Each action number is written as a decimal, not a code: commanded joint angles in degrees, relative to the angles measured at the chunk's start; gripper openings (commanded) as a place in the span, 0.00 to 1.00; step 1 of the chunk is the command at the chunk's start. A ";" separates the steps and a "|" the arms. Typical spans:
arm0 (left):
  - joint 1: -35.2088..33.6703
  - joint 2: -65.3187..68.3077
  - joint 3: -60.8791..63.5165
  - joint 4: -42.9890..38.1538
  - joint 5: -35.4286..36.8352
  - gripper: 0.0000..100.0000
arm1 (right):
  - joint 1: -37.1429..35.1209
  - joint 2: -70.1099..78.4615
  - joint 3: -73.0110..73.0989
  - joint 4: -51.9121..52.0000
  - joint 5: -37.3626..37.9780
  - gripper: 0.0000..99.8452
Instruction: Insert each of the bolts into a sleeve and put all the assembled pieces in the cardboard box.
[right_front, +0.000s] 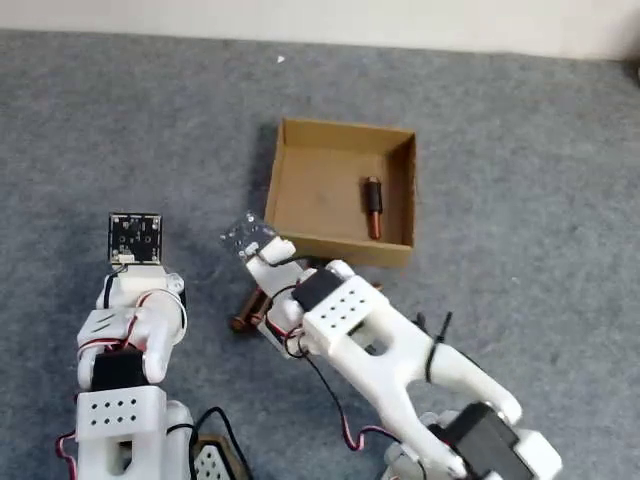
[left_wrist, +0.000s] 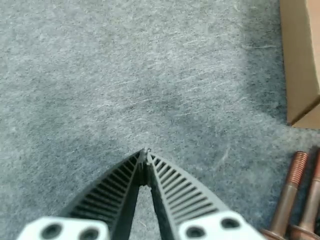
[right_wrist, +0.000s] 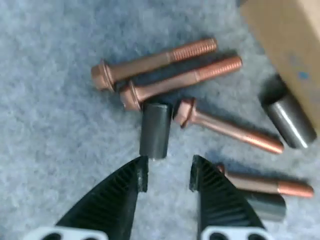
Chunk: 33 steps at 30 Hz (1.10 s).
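High view shows grey carpet (right_front: 520, 150) beneath the cardboard box (right_front: 340, 246), pale strip (right_front: 400, 20) beyond.

The open cardboard box (right_front: 320, 180) held one assembled piece (right_front: 373, 207) by its right wall. Four copper bolts (right_wrist: 152, 63) and dark sleeves (right_wrist: 155, 130) lay loose just near of it.

High cam overhead, far; wrist cams low, close to carpet (left_wrist: 125, 75) (both w/ bolts (left_wrist: 288, 192) by cardboard box (left_wrist: 302, 55))

I have the left gripper (left_wrist: 145, 159) pinched closed, the left arm (right_front: 130, 335) folded at near left. The right gripper (right_wrist: 168, 174) gapes, the right arm (right_front: 395, 365) angled in from near right.
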 joint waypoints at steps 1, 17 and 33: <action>-0.57 -0.48 -0.48 -1.23 -0.79 0.01 | -0.92 2.33 -0.13 -3.12 -0.62 0.12; -0.57 -0.48 -0.48 -1.14 -0.79 0.01 | -2.59 13.67 -2.42 -9.27 -0.18 0.12; -0.57 -0.48 -0.40 -1.05 -0.79 0.01 | -2.24 9.63 -2.86 -3.03 2.81 0.00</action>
